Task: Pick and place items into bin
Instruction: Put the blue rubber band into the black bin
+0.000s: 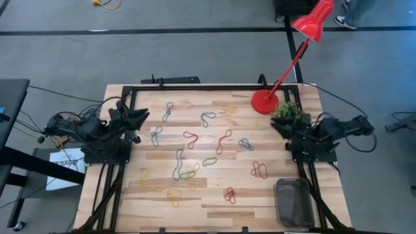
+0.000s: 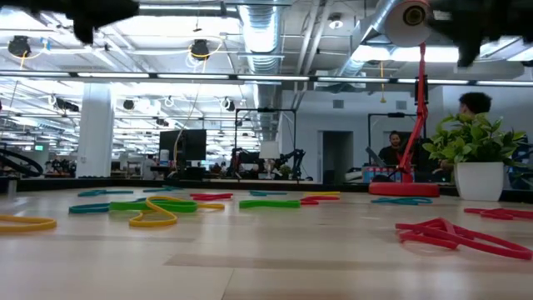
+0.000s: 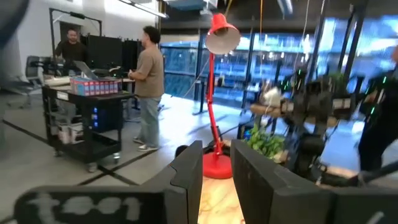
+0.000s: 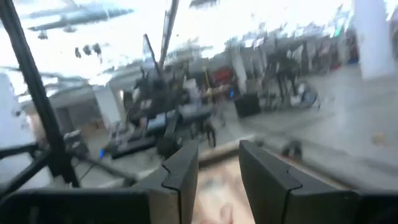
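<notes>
High view showed the bin (image 1: 294,202) at the table's (image 1: 214,214) near right corner, empty as far as could be seen, with every rubber-band loop outside it. Closest to the bin lay a red loop (image 1: 259,170), just beyond its far left corner, its long axis running roughly across the table; a second red loop (image 1: 230,194) lay left of the bin. The right gripper (image 1: 288,134) was moving beyond the bin beside the potted plant (image 1: 286,111); its fingers (image 4: 186,171) stood apart, grasping nothing. The left gripper (image 1: 133,123) was moving well apart from the bin, likewise parted and empty. Judgement: the right arm was clearly nearer.
</notes>
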